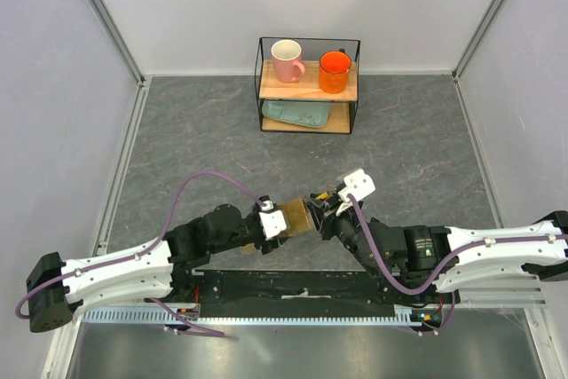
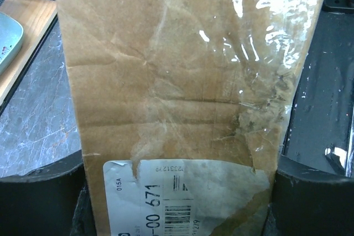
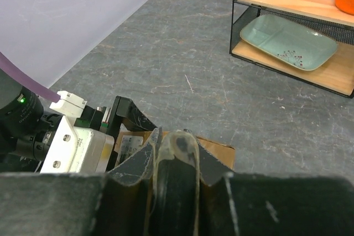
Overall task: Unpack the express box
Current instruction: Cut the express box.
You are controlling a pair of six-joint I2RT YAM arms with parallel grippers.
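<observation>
While the left tool (image 1: 284, 221) is clamped across the express box (image 2: 177, 81), its dark fingers (image 2: 38, 200) press both long edges beside the white label (image 2: 188, 197). The box sits between the two tools, over the front middle of the grey desk (image 1: 213, 148); whether it touches the surface cannot be told. Glossy clear tape (image 2: 265, 31) covers part of the cardboard. The right tool (image 3: 172, 150) meets the box's opposite end, its jaws close together and nipped on a translucent tape strip (image 3: 177, 141). Well apart, at the desk's rear, a wire shelf (image 1: 355, 86) carries a pink mug (image 1: 287, 60) and an orange mug (image 1: 335, 72) above a pale green plate (image 3: 287, 40).
</observation>
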